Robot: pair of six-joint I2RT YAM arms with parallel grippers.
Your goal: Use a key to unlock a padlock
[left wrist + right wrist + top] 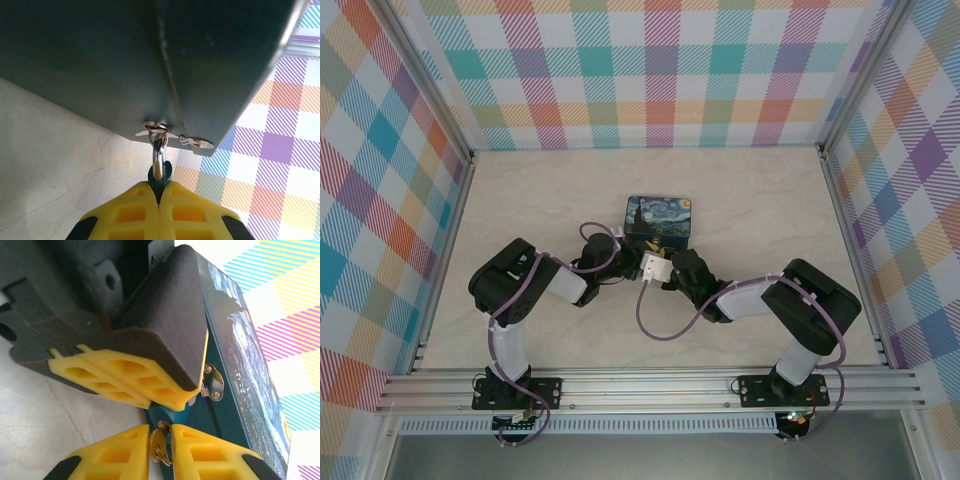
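Padlock (160,176) first: its small blue body is pinched between the closed yellow fingers of the left gripper (160,192). The silver shackle (159,149) rises from that grip and passes through the metal hasp (159,129) on the side of the dark blue tin (125,60).

In the right wrist view the right gripper (160,429) comes at the lock's underside from below. Its two yellow fingers are drawn in against the head of the key (159,441), and a small ring (162,457) hangs from that head. The key's tip sits at the bottom of the blue body (172,416), but whether it is inside the keyhole is hard to tell.

From above, both arms meet at the near side of the tin (660,222), whose lid shows a swirly night-sky painting. It lies flat near the middle of a pale, marble-patterned tabletop (540,200). Walls (660,70) of pastel checked cloth enclose the back and both sides, held in an aluminium frame, and a metal rail (650,385) carries the arm bases along the near edge.
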